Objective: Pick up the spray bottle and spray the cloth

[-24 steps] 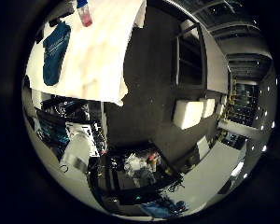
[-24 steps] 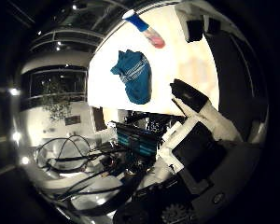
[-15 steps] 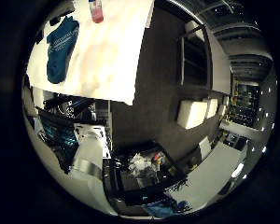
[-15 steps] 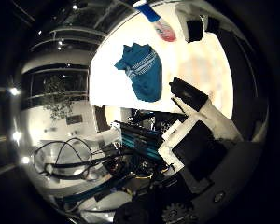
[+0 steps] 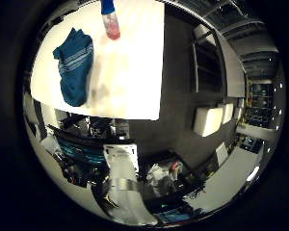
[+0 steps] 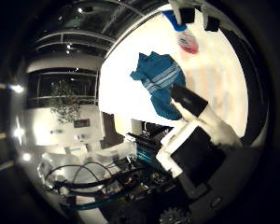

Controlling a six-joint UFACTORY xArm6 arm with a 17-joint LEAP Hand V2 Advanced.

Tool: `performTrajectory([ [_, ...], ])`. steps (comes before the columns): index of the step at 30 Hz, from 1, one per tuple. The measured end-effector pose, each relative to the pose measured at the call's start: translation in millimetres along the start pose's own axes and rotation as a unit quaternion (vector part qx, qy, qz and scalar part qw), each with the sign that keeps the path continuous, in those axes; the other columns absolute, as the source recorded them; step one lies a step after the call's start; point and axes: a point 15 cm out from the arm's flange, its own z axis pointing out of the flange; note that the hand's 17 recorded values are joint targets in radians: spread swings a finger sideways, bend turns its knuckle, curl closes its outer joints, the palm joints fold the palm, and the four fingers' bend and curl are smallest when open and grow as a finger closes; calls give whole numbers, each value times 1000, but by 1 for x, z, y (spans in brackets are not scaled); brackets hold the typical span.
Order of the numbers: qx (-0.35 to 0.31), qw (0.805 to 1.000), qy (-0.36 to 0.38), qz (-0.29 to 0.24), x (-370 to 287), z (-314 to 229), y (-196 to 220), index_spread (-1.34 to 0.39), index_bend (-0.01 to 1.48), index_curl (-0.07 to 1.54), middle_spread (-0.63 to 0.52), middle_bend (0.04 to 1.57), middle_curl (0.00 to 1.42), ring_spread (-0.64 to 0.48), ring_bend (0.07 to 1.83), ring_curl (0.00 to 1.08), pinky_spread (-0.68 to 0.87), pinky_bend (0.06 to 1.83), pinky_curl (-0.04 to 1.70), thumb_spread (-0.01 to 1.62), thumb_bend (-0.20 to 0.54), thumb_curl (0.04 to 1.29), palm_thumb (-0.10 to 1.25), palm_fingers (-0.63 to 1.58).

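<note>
The spray bottle (image 5: 109, 21) stands upright near the table's (image 5: 135, 72) far edge, with the blue striped cloth (image 5: 74, 72) just beside it. The hand (image 6: 200, 135) hangs well apart above the near edge, fingers loosely extended, holding nothing.

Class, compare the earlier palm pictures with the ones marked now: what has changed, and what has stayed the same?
The whole view has shifted: the palm cameras have moved, and the table with the cloth and spray bottle fills more of both views, so the hand has come closer. Nothing has been taken hold of. The cloth and bottle are on the table as before, apart from each other.
</note>
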Motion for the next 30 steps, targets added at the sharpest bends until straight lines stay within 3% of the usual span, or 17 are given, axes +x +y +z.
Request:
performTrajectory([
  [5, 47, 996, -75, 33, -14, 3, -30, -227, 150, 337, 77, 447, 398, 102, 719, 324, 369, 717, 339, 1125, -31, 349, 654, 112],
  [12, 102, 982, -140, 78, 18, -7, -60, -186, 159, 310, 178, 368, 354, 200, 547, 259, 391, 651, 297, 1093, -24, 313, 570, 14],
  [21, 189, 952, -198, 135, 91, -24, -87, -165, 148, 277, 195, 324, 340, 219, 485, 247, 398, 596, 278, 1088, -22, 306, 569, 25],
  [30, 214, 935, -215, 183, 172, -2, -79, -160, 146, 258, 213, 281, 333, 233, 463, 254, 400, 570, 283, 1048, -32, 291, 477, 1],
])
